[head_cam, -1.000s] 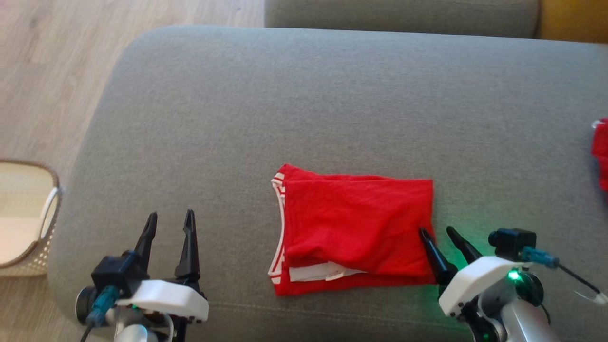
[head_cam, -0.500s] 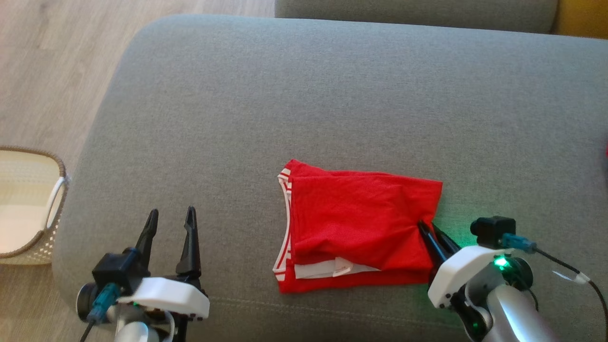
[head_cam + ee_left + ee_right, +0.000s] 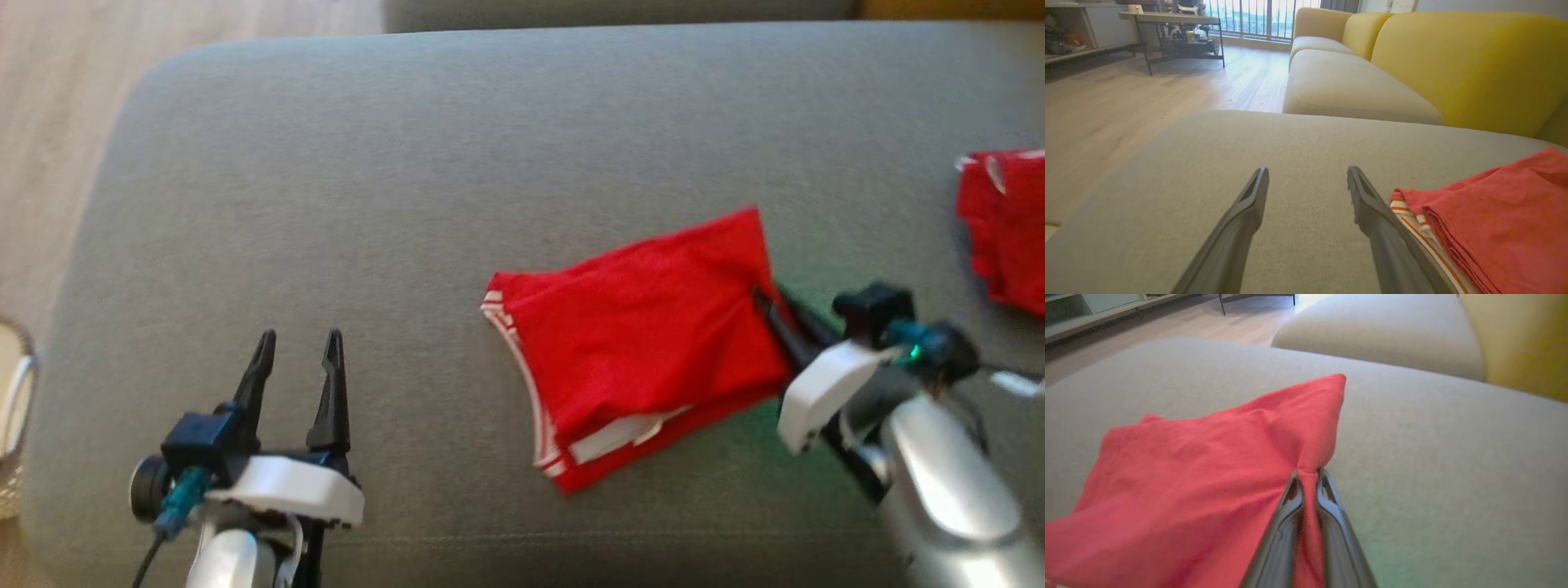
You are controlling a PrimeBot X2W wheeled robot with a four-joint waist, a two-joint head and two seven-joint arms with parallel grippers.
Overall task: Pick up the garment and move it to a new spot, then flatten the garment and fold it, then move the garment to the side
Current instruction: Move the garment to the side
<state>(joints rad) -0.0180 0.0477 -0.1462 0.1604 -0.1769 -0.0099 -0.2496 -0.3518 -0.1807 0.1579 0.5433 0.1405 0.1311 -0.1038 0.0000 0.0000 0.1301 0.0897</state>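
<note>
The red garment (image 3: 645, 327) is folded already (nice and neat). My right gripper (image 3: 761, 296) pinches its edge tight, and the cloth spreads out just past my fingers (image 3: 1290, 522). My left gripper (image 3: 299, 336) is wide open, holding nothing. I think only moving it aside is left.

Grey sofa seat (image 3: 408, 163), yellow backrest (image 3: 1453, 61), wooden floor (image 3: 1126, 102), bright windows (image 3: 1257, 16)

Right gripper (image 3: 1308, 473) pinching red garment (image 3: 1208, 465), grey cushion (image 3: 1433, 457)
</note>
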